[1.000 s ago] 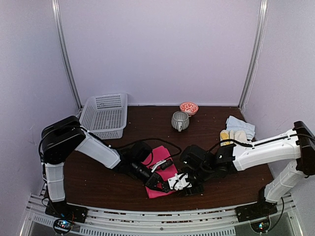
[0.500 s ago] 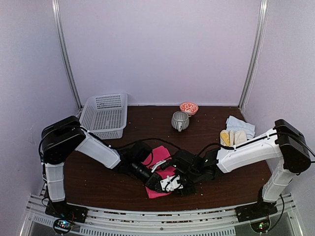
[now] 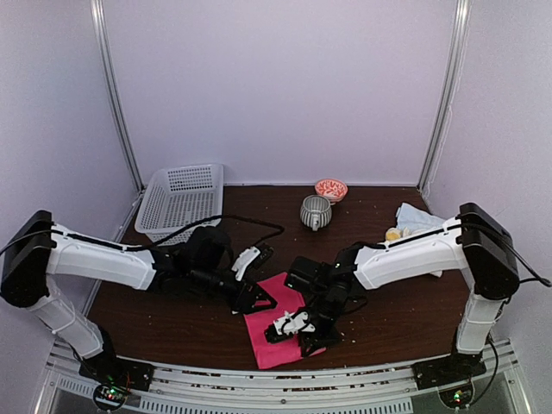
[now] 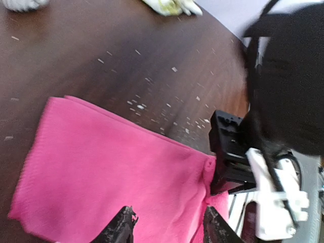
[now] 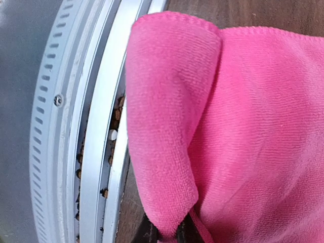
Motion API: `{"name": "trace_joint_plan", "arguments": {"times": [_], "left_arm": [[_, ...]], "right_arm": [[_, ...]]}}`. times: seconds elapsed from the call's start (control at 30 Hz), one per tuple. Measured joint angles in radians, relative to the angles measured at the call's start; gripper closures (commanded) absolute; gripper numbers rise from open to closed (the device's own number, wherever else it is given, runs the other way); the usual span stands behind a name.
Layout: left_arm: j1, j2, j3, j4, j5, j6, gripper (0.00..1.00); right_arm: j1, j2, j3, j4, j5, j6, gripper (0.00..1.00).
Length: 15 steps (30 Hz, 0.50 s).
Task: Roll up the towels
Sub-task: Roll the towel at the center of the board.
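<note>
The bright pink towel [image 3: 278,317] lies near the table's front edge. It covers the lower left and middle of the left wrist view [image 4: 111,172] and fills much of the right wrist view [image 5: 243,131]. My right gripper [image 3: 304,335] is shut on the towel's near right edge and has folded that edge over onto the cloth [image 5: 185,234]. It also shows in the left wrist view [image 4: 232,161], pinching that corner. My left gripper [image 3: 256,297] is open over the towel's left part, its jaws apart and holding nothing [image 4: 169,230]. A yellow towel [image 3: 393,234] and a pale blue-grey towel [image 3: 418,217] lie at the back right, partly hidden by my right arm.
A white basket [image 3: 181,203] stands at the back left. A striped mug [image 3: 316,211] and a small red-and-white bowl [image 3: 331,189] stand at the back middle. The metal front rail [image 5: 76,126] runs right beside the towel's folded edge.
My left arm has stretched out and its gripper has drawn back to the towel's left side, now open. My right gripper moved left and nearer, folding the towel's edge over.
</note>
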Motion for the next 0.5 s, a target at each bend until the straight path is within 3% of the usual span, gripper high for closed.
{"name": "trace_joint_plan", "arguments": {"times": [0.13,0.2,0.33,0.5], "left_arm": [[-0.004,-0.176,-0.072,-0.029,-0.162,0.013,0.55],[-0.03,-0.261,-0.09,-0.053,-0.268,0.041,0.48],[-0.234,-0.416,-0.089,-0.061,-0.491,0.161,0.46],[-0.383,-0.296,0.05,-0.135,-0.561,0.27,0.46]], "right_arm": [[-0.079,0.138,0.147,-0.146,-0.141,0.033,0.96],[-0.11,0.215,0.231,-0.23,-0.205,0.04,0.96],[-0.155,0.349,0.37,-0.394,-0.314,0.044,0.96],[-0.178,0.426,0.44,-0.494,-0.385,0.056,0.95]]}}
